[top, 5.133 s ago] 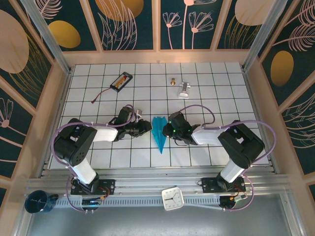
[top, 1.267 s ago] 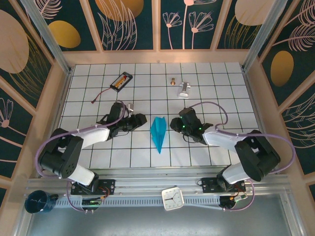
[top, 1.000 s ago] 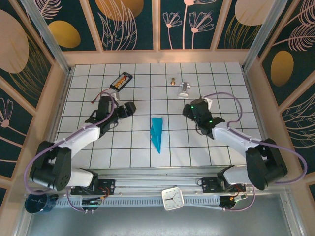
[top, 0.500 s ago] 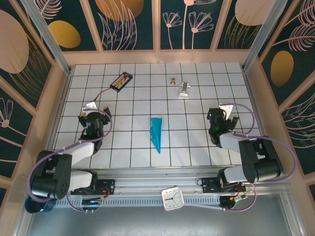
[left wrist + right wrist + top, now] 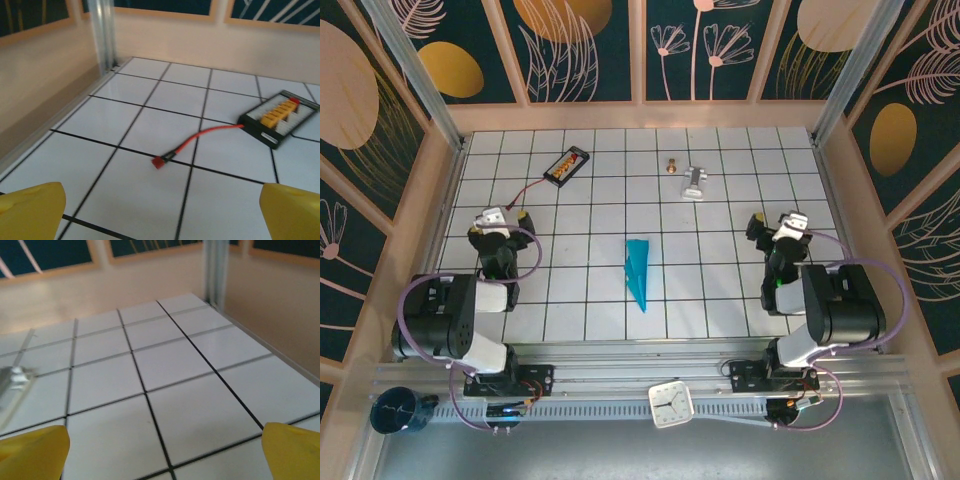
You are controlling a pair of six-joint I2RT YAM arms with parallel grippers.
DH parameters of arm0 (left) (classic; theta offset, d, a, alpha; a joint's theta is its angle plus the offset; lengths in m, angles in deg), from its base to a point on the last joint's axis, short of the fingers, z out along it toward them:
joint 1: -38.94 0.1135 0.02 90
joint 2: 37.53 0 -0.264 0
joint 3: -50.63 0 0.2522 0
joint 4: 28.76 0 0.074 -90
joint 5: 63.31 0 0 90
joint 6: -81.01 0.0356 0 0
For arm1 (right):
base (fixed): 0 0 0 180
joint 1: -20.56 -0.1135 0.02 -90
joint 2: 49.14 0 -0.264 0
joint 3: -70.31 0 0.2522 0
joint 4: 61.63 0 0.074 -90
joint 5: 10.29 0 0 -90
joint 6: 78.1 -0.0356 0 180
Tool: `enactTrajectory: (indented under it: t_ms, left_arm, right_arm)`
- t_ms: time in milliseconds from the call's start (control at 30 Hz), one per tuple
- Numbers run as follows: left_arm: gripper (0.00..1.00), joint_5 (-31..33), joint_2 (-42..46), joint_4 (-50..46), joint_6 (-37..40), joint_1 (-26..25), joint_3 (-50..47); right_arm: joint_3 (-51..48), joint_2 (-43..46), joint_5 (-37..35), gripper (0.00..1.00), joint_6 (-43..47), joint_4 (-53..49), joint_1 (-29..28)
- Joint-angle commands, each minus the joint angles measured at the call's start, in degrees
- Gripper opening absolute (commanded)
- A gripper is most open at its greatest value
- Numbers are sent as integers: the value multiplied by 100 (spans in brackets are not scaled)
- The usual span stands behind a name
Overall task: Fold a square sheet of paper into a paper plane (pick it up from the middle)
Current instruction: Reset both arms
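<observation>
Enclosing gridded table point(image 5: 720, 295), floral walls point(image 5: 590, 50), paper plane point(image 5: 638, 272)

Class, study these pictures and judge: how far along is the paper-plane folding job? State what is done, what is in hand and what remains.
Done: the paper plane lies folded as a slim pointed dart on the table. In hand: nothing; the left gripper and right gripper are open and empty, well to either side of it. Left: seemingly nothing, as the folding looks complete.
</observation>
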State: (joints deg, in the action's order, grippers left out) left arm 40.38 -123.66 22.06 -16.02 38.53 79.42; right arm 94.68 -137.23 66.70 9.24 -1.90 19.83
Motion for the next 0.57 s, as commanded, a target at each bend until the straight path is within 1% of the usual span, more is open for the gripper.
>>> enactTrajectory:
  t_ms: [0, 33, 67, 100, 267, 533]
  left_arm:
    - [99, -714, -169, 993, 229, 31, -164]
    - [99, -719, -107, 796, 246, 27, -122]
    - [99, -702, -152, 929, 239, 32, -147]
    - [99, -701, -132, 874, 250, 28, -141]
    - [99, -581, -126, 967, 219, 31, -186]
    - [99, -587, -113, 963, 218, 29, -195]
  right_arm:
    - [-92, -60, 287, 99, 34, 686, 31]
    - [-11, -107, 179, 99, 12, 566, 31]
    - [41, -193, 154, 99, 50, 646, 32]
    - [78, -129, 182, 99, 28, 457, 28]
    - [54, -152, 186, 99, 52, 545, 22]
    - [71, -152, 203, 99, 45, 510, 22]
